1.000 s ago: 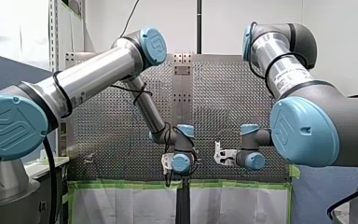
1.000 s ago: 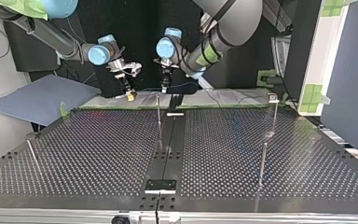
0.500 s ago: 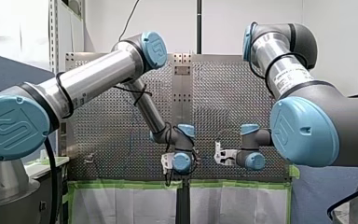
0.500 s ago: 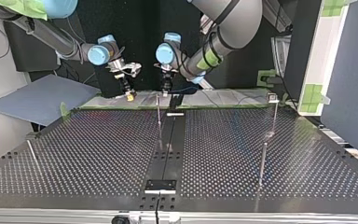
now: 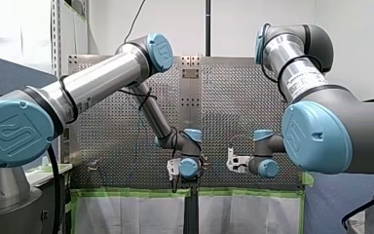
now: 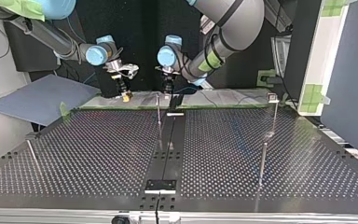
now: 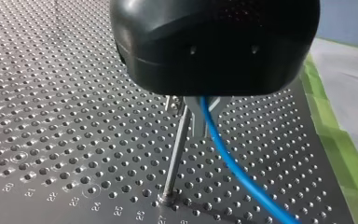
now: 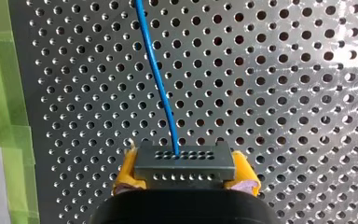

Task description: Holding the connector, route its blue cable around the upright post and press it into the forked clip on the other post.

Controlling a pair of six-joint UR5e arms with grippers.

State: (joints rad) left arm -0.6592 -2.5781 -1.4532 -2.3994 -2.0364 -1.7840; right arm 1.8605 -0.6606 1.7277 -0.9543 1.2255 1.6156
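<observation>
1. The connector point(image 8: 185, 163), a grey block with rows of small holes, is clamped between the yellow pads point(image 8: 123, 176) of my right gripper point(image 8: 185, 179). It is held above the perforated table point(image 8: 284, 93), near the green tape point(image 8: 0, 70) at the table's edge.
2. The blue cable point(image 8: 161, 84) is seen leaving the connector's face and running ahead over the table. In the left wrist view it is passed between the metal fingers point(image 7: 193, 114) of my left gripper point(image 7: 203, 112), which are drawn narrow about it.
3. The upright post point(image 7: 176, 149) is found just beside those fingers and the cable. Whether cable and post touch cannot be told.
4. In the top view both grippers are placed at the table's far edge, with that post close under my left one.
5. The grasp is judged done. The turn around the post is not shown as finished.
6. What is taken for the forked clip point(image 6: 273, 97), atop a post at the top view's right, stands well apart with no cable seen at it. The routing and the pressing-in are therefore judged to be left.
</observation>
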